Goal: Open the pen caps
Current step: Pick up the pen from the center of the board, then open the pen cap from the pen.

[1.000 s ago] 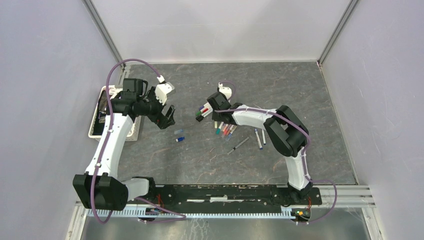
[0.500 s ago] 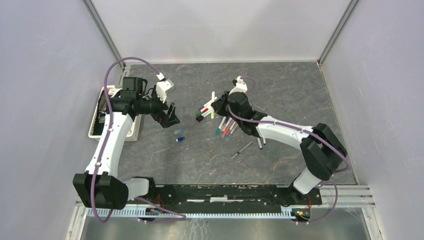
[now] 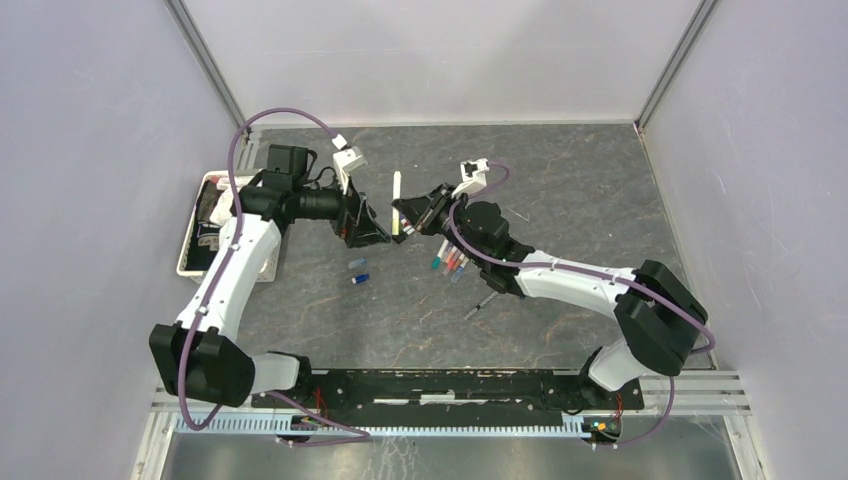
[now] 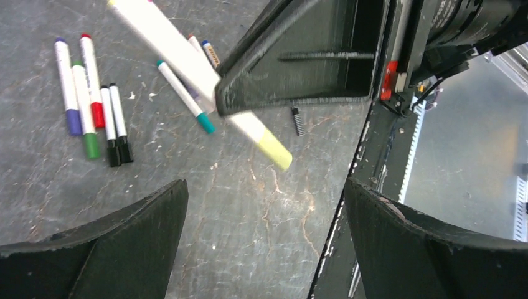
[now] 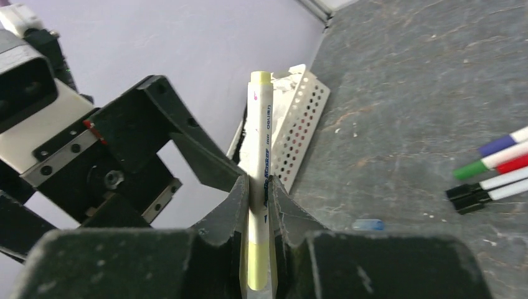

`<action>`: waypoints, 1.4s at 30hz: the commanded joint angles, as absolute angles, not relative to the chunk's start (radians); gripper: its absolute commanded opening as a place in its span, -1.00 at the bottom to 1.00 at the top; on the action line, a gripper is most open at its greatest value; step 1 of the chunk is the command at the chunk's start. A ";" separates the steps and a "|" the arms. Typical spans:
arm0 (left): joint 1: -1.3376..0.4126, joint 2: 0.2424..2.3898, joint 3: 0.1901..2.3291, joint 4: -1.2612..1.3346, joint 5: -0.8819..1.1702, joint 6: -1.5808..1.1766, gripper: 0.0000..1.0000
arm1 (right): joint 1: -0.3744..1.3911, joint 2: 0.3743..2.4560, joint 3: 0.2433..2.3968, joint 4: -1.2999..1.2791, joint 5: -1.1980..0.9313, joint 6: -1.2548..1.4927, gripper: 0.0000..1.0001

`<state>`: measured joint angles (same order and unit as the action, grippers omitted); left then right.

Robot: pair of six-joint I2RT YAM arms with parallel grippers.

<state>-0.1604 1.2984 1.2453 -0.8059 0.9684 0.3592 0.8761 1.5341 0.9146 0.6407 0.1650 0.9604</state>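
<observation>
Saw right claw [image 5: 258,194] clamped on a white pen [image 5: 259,140], fingers tight on the barrel around mid-length, both ends sticking out past the grip. Noted yellow at both ends of that pen; could not tell cap end from barrel end. Found it lifted off the table [image 3: 560,180], tilted, touching only the right claw.

Saw left claw [image 4: 264,187] spread wide, gripping nothing, just left of the right claw's fingertips and facing them. Placed one yellow end of the pen ahead of and between the left claw's open fingers [image 4: 118,249] in its wrist view, clear of both. From the top view, left fingertips looked just beside the pen; could not tell touching or apart.

Noted the right claw's own black finger covering the pen's middle in the left wrist view. Noted the left claw's black frame just left of the pen in the right wrist view.

Spotted loose pens [image 4: 93,106] flat on the table under and beyond the right claw: purple, red, green and two black tips side by side. Spotted a teal-tipped pen [image 4: 187,98] nearer the held one, with more partly hidden behind it. Spotted a small black ridged piece [image 4: 297,120] on the table just past the right claw's finger.

Noted two blue caps [image 3: 360,279] loose on the table on the near side of the left claw, apart from the pens. Noted a white holed basket [image 5: 297,121] behind the left claw, at the table's left edge.
</observation>
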 commanded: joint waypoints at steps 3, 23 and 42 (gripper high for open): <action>-0.213 1.310 1.253 -0.721 1.008 0.265 0.97 | 0.915 1.530 0.955 0.756 0.158 1.010 -1.00; -0.230 1.340 1.254 -0.818 0.934 0.422 -0.95 | 0.963 1.505 0.924 0.725 0.238 0.951 -0.68; -0.344 1.208 1.130 -1.199 0.385 1.246 -0.95 | 0.675 1.618 1.157 0.125 -0.720 0.714 0.03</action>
